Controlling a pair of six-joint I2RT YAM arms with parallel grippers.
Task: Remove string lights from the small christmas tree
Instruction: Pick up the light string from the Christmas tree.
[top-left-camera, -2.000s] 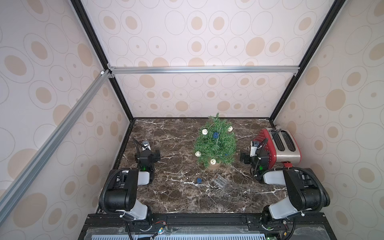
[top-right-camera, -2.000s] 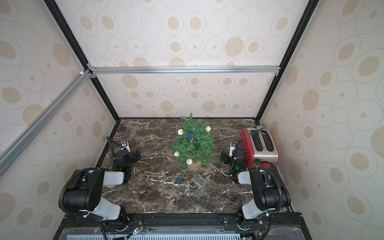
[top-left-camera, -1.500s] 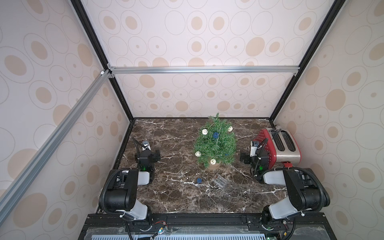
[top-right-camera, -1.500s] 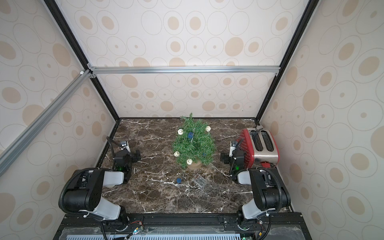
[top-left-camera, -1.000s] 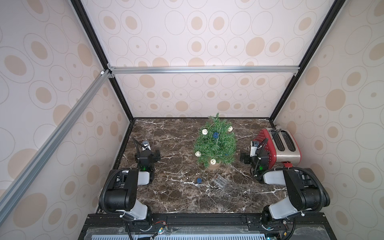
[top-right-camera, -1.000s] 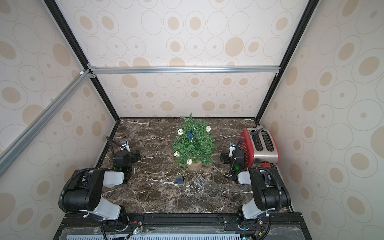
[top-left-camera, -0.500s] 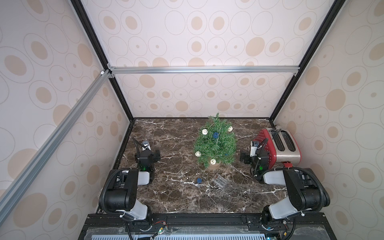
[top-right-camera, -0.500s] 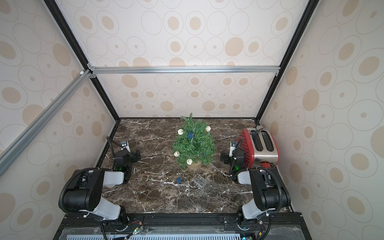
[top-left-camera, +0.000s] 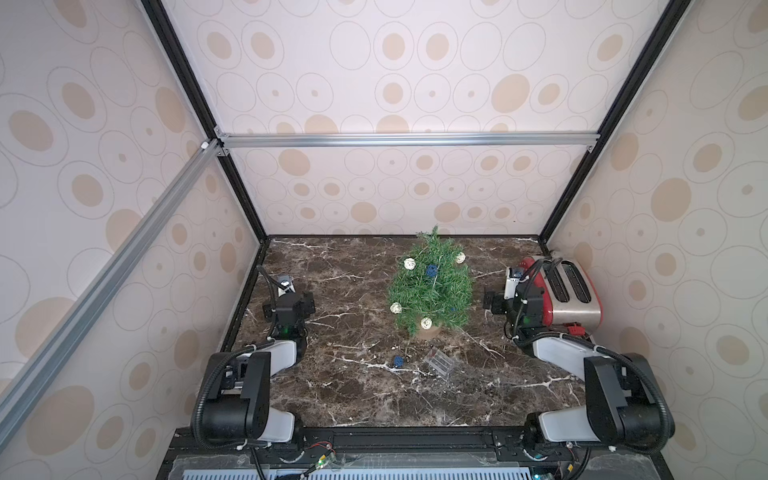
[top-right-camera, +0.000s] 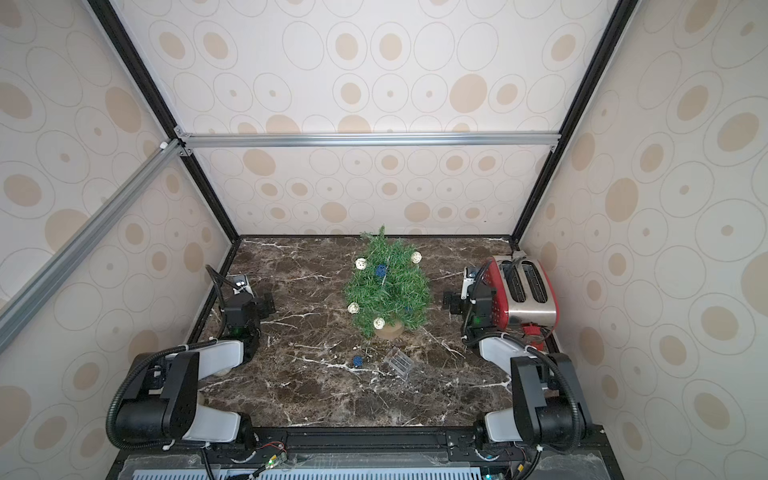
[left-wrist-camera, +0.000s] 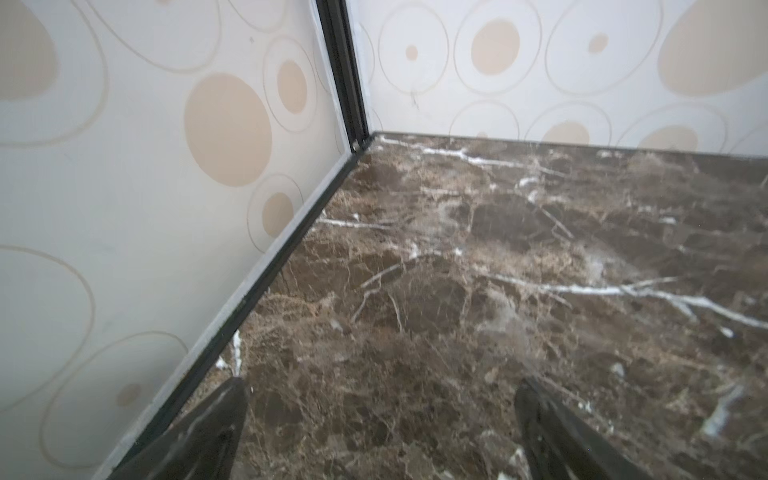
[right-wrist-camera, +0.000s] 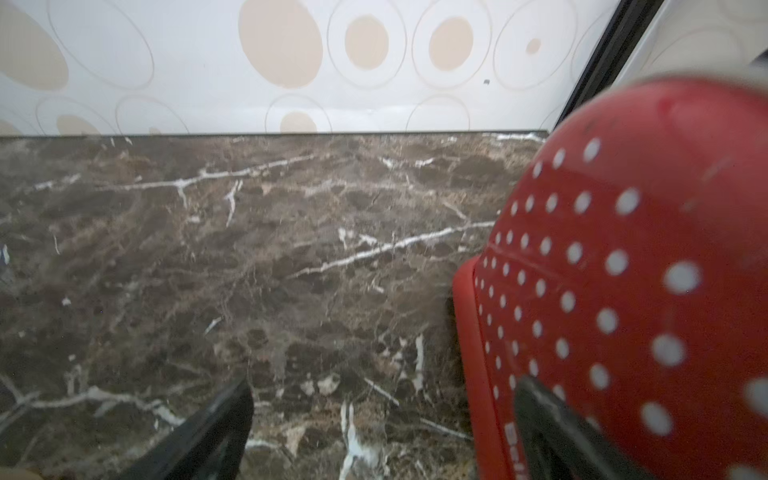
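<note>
Nearest the arm bases, the clear battery box (top-left-camera: 439, 362) of the string lights (top-left-camera: 409, 263) and one blue ball (top-left-camera: 399, 360) lie on the marble table (top-left-camera: 353, 390). Just behind stands the small christmas tree (top-left-camera: 432, 291), with the other balls draped on it. It is well apart from the left gripper (left-wrist-camera: 382, 386), but close to the right gripper (right-wrist-camera: 384, 384). Both have their jaws spread and empty. A red toaster (right-wrist-camera: 623, 270) sits just beside the right gripper.

The desk (top-left-camera: 332, 395), dark brown marble with white veins, carries the small christmas tree (top-left-camera: 432, 291) in its tan pot (top-left-camera: 430, 331), near the middle in both top views. Just below the pot in the frame lie a blue ball (top-left-camera: 399, 360) and the clear battery box (top-left-camera: 439, 364) of the string lights (top-right-camera: 357, 361). A red toaster (top-left-camera: 571, 291) stands at the right edge.
</note>
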